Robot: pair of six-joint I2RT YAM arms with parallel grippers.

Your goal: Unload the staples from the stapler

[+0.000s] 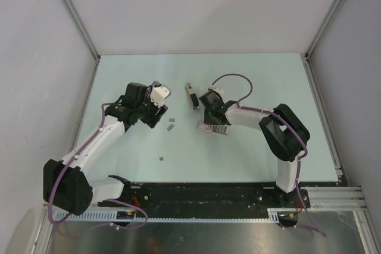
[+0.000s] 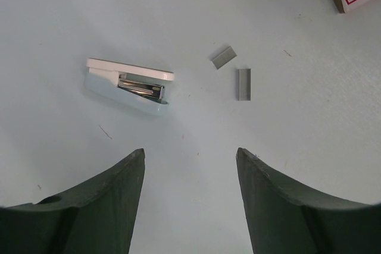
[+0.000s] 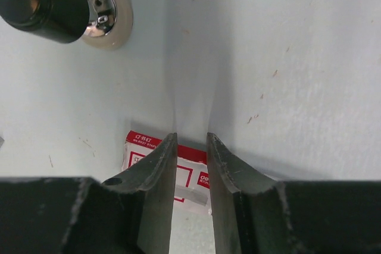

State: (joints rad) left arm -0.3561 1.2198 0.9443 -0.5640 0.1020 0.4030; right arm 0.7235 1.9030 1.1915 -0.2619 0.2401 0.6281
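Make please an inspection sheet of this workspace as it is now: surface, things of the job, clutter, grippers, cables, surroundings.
Surface: pale table, a few small scuff marks.
Job's things: stapler lies free on the table, touched by no gripper. Two staple strips lie loose beside it, apart from it. A third strip lies nearer the arm bases.
Clutter: red and white staple box, below the right gripper's fingers.
Grippers: left gripper is open and empty, facing the stapler. Right gripper has a narrow gap between its fingers, with a small grey piece seen in it.
Cables: purple cables run along both arms, clear of the stapler.
Surroundings: grey walls with metal frame posts; nothing else seen.
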